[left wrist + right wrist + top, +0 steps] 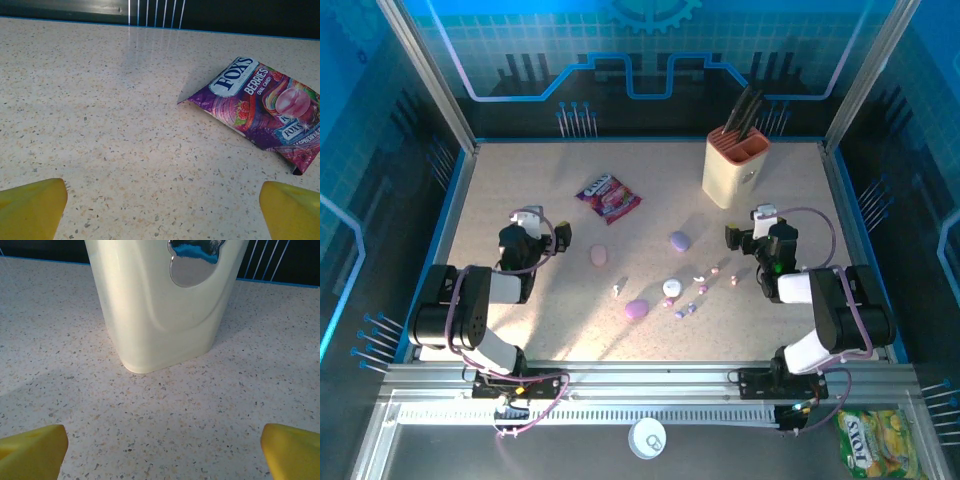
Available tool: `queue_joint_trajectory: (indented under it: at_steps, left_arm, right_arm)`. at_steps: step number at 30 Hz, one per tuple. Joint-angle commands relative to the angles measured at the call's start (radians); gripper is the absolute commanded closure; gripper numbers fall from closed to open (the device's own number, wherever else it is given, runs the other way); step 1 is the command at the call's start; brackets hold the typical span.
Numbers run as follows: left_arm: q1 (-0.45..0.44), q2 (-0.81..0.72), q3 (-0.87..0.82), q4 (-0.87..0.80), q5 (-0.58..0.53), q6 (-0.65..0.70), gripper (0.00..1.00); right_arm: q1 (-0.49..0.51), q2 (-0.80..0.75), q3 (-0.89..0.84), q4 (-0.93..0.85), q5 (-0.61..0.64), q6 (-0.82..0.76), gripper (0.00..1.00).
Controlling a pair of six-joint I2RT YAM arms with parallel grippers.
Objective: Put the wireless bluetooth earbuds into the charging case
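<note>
Several tiny earbuds (pixel 701 288) in pink, lilac and white lie scattered on the table's centre-right. Among them rest pebble-like cases: a pink one (pixel 599 256), a purple one (pixel 679 240), a lilac one (pixel 637 309) and a white one (pixel 672 288). My left gripper (pixel 528 222) sits folded back at the left, just left of the pink case. It is open (pixel 162 210), with bare tabletop between its yellow fingertips (pixel 30 207). My right gripper (pixel 761 220) sits at the right, just beyond the earbuds, also open (pixel 162 452) over bare table.
A purple candy bag (pixel 609 196) (pixel 265 107) lies at the back centre, ahead and right of the left gripper. A cream knife block (pixel 735 168) (pixel 165 305) stands directly in front of the right gripper. Walls enclose the speckled table (pixel 520 330).
</note>
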Motion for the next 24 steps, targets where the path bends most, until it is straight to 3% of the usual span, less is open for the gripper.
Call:
queue_joint_trajectory:
  at_steps: [1,24]
  left_arm:
    - [-0.003,0.002,0.02,-0.001,-0.008,-0.001,0.01]
    - [-0.005,-0.001,0.019,0.001,-0.022,-0.003,0.01]
  right_arm:
    - [0.008,0.008,0.018,0.011,-0.01,-0.014,0.0]
    - [0.007,0.008,0.012,0.022,0.004,-0.005,0.0]
